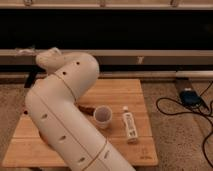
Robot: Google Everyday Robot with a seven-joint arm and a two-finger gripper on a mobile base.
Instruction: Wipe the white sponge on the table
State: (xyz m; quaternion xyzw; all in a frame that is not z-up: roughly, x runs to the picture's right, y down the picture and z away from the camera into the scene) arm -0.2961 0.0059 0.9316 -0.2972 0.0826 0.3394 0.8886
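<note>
Your robot's cream-white arm [65,120] fills the left of the view, bent over the light wooden table [120,92] and covering most of its left half. The gripper is out of your sight, hidden by that arm or beyond the edge of the view, so you cannot tell whether it is open, closed or holding anything. The white sponge does not show either. On the bare right part stands a small pale cup [102,115], and near it to the right a long white bottle [130,125] lies on its side. A dark reddish edge [86,107] peeks out beside the arm, left of the cup. On the speckled floor right of the table sits a blue device [189,95]
</note>
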